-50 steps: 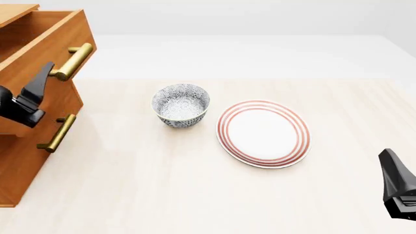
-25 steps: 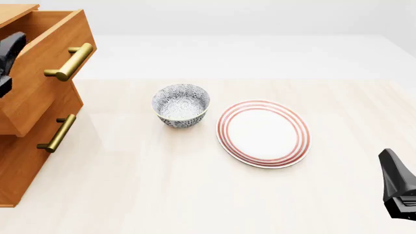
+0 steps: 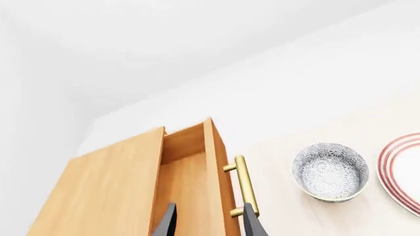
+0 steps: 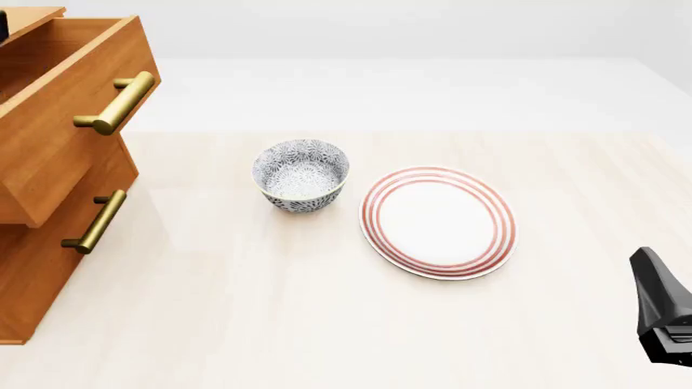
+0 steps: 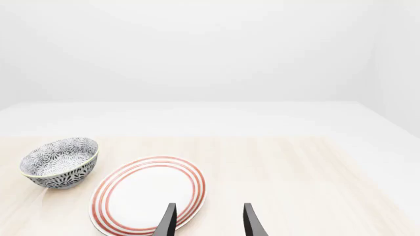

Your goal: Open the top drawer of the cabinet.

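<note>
The top drawer (image 4: 65, 113) sits at the upper left of the front view, already pulled out of the cabinet (image 4: 44, 267) past the drawer below it, its brass handle (image 4: 117, 103) running lengthwise along the drawer front. The left hand (image 3: 208, 223) is the nearer one by far: its wrist view looks down into the open drawer (image 3: 190, 191), fingers apart with nothing between them, the handle (image 3: 241, 186) just beside one finger. The front view shows almost nothing of that hand. The right hand (image 5: 208, 221) idles at the lower right, fingers apart and empty to the right of the plate (image 5: 147, 194), well away from the cabinet. The bowl (image 4: 301, 174) stands on the surface (image 4: 324, 324) between.
</note>
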You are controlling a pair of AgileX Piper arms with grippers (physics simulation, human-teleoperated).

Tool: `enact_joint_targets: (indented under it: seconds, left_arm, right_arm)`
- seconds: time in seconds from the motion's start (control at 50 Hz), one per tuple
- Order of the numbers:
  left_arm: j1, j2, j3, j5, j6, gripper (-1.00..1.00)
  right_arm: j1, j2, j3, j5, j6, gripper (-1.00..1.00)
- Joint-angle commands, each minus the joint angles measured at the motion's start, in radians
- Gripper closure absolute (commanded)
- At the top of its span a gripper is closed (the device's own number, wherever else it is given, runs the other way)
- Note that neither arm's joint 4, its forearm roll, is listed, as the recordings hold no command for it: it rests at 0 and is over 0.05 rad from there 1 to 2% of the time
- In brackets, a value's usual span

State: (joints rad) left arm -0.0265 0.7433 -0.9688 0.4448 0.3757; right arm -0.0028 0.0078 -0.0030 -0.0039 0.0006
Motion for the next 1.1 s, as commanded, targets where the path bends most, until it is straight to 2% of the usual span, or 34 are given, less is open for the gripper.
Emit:
enact_joint_targets:
  seconds: [0.02, 0.12, 0.14, 0.22, 0.42, 0.5, 0.54, 0.86, 1.1]
  left_arm:
    - [0.020, 0.068, -0.104, 0.135, -0.096, -1.00]
    - [0.030, 0.080, -0.135, 0.175, -0.116, -1.00]
    - [0.031, 0.094, -0.152, 0.198, -0.142, -1.00]
    - [0.061, 0.096, -0.157, 0.225, -0.135, -1.00]
    - [0.028, 0.129, -0.238, 0.308, -0.200, -1.00]
    - [0.039, 0.132, -0.250, 0.337, -0.208, -1.00]
    - [-0.001, 0.147, -0.265, 0.337, -0.242, -1.00]
    - [0.015, 0.164, -0.303, 0.435, -0.298, -1.00]
    - [0.024, 0.163, -0.282, 0.467, -0.347, -1.00]
  right_arm:
    - [0.000, 0.000, 0.000, 0.000, 0.000, -1.00]
    - [0.000, 0.000, 0.000, 0.000, 0.000, -1.00]
    - [0.000, 0.000, 0.000, 0.000, 0.000, -1.00]
    - [0.000, 0.000, 0.000, 0.000, 0.000, -1.00]
    - [0.000, 0.000, 0.000, 0.000, 0.000, -1.00]
    - [0.000, 0.000, 0.000, 0.000, 0.000, -1.00]
    - [0.000, 0.000, 0.000, 0.000, 0.000, -1.00]
    - [0.000, 0.000, 0.000, 0.000, 0.000, -1.00]
    - [0.000, 0.000, 0.000, 0.000, 0.000, -1.00]
